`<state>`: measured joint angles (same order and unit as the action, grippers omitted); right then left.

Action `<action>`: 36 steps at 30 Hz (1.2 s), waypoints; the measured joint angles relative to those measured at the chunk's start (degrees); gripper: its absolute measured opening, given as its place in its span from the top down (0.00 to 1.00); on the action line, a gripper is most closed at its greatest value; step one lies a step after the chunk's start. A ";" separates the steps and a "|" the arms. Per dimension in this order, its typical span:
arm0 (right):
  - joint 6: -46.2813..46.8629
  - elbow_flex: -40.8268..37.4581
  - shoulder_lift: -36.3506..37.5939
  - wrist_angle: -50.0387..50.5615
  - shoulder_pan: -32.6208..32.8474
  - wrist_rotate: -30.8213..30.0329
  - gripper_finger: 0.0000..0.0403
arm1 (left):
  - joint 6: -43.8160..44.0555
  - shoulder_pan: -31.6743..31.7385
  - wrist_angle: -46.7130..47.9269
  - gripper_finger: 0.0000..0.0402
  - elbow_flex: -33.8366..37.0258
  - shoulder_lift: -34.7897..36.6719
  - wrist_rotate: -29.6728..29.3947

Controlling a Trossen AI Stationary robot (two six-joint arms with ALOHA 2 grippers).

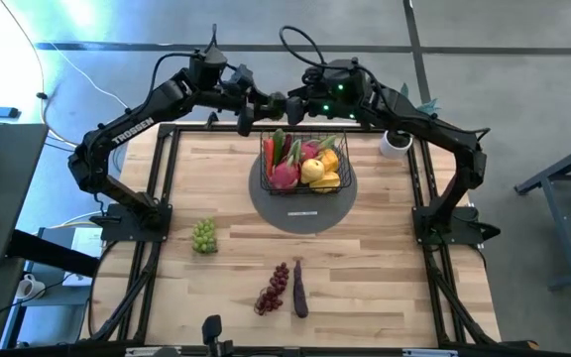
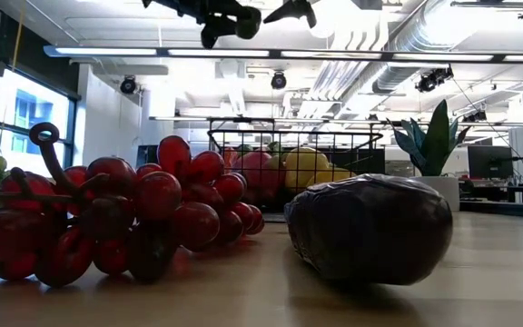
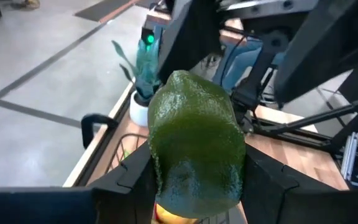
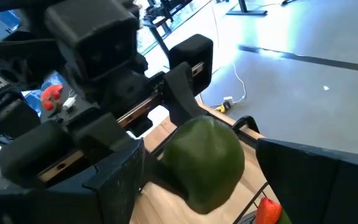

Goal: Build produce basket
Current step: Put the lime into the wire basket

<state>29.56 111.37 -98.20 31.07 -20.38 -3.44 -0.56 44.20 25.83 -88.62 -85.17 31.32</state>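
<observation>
My left gripper [image 3: 197, 186] is shut on a dark green rounded fruit [image 3: 194, 140], high above the far rim of the black wire basket [image 1: 303, 164]. My right gripper [image 4: 207, 193] is open and faces it. Its fingers stand on either side of the same fruit [image 4: 204, 162] with a gap on each side. Both grippers show at the top of the low view [image 2: 243, 18]. The basket stands on the round grey disc [image 1: 300, 213] and holds a pink dragon fruit, yellow fruits, red chilies and a cucumber. My left gripper pinches the green fruit by its two opposite sides [image 3: 160, 155] between its two fingers. The fingers come about level from the table's left. The fruit is lifted clear of the table and basket and juts out past the fingertips.
Green grapes [image 1: 204, 236] lie at the left of the table. Red grapes [image 1: 273, 288] and a purple eggplant [image 1: 299, 288] lie toward the near edge. A potted plant [image 1: 397, 139] stands at the far right, close to the right arm. A black frame borders the table.
</observation>
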 joint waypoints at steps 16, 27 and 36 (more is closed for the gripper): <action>2.64 0.04 -2.00 0.49 0.13 0.46 0.35 | -0.60 -3.08 -1.81 0.59 0.02 -0.02 -4.51; 3.61 0.04 -1.98 1.27 0.15 1.09 0.62 | -2.05 -3.08 -1.58 0.51 0.02 -0.02 -6.33; 3.69 0.04 -1.98 1.94 0.15 1.00 0.62 | -2.73 -3.08 -1.62 0.47 0.02 -0.02 -6.74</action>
<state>33.26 111.42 -100.18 33.01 -20.23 -2.44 -3.30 41.12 24.21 -88.60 -85.19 24.58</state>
